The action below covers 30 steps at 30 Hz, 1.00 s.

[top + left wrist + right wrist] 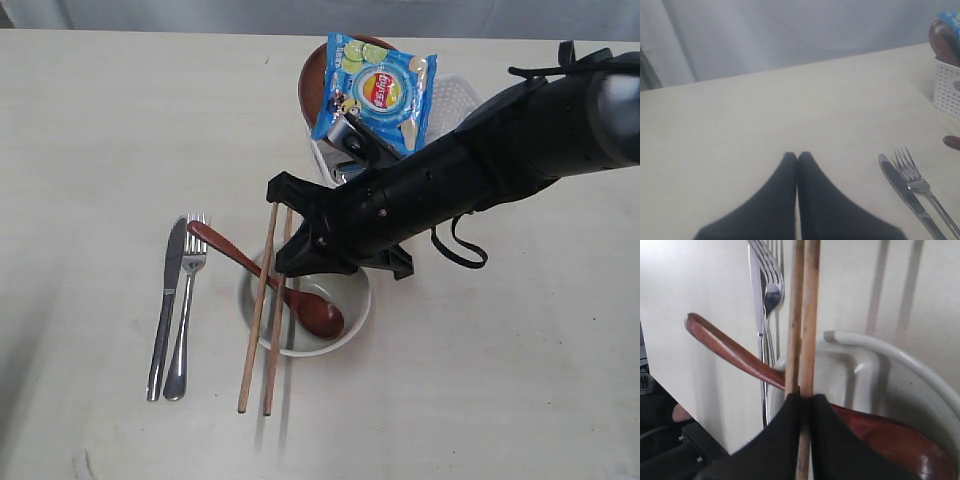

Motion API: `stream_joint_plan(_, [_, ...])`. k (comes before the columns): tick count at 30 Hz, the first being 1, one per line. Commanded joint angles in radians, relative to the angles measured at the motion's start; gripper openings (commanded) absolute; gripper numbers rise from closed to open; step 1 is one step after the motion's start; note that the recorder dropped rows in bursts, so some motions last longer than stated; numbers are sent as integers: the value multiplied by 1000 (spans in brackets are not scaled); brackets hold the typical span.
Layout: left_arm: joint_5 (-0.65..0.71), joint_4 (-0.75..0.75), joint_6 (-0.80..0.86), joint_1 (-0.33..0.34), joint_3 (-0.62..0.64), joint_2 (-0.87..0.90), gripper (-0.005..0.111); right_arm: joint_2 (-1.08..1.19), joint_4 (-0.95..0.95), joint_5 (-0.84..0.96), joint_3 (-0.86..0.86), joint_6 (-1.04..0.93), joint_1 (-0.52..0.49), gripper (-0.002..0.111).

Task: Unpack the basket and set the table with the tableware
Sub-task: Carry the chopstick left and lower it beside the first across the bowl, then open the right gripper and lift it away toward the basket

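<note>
My right gripper (285, 210) reaches across the middle and is shut on the upper ends of two wooden chopsticks (258, 320). They slant over the left rim of the off-white bowl (350, 300) toward the table (90, 150). A red-brown wooden spoon (305, 305) lies in the bowl, handle pointing up-left. The steel knife (165, 310) and fork (185, 300) lie side by side to the left. In the right wrist view the fingers (785, 430) pinch the chopsticks (810, 315) above the bowl (900, 357). My left gripper (797, 155) is shut and holds nothing, over bare table.
Behind my right arm stands the white basket (450, 100) with the brown plate (315, 80) propped in it. A blue chip bag (378, 90) leans in front of the plate, and something shiny steel (350, 138) sits under it. The left wrist view shows the basket (946, 90).
</note>
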Motion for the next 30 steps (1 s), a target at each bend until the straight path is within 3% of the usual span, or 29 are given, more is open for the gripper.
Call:
stream_joint_plan(1, [-1, -9, 0, 2, 2, -3, 0, 2, 7, -13, -5, -36, 1, 0])
stream_joint_plan(3, [-1, -9, 0, 2, 2, -3, 0, 2, 18, -13, -5, -38, 1, 6])
stream_joint_plan(7, [-1, -9, 0, 2, 2, -3, 0, 2, 54, -15, -5, -62, 1, 37])
stream_joint_plan(9, [-1, -9, 0, 2, 2, -3, 0, 2, 65, -17, -5, -62, 1, 46])
stream_joint_plan(30, [-1, -9, 0, 2, 2, -3, 0, 2, 60, -1, -5, -101, 36, 44])
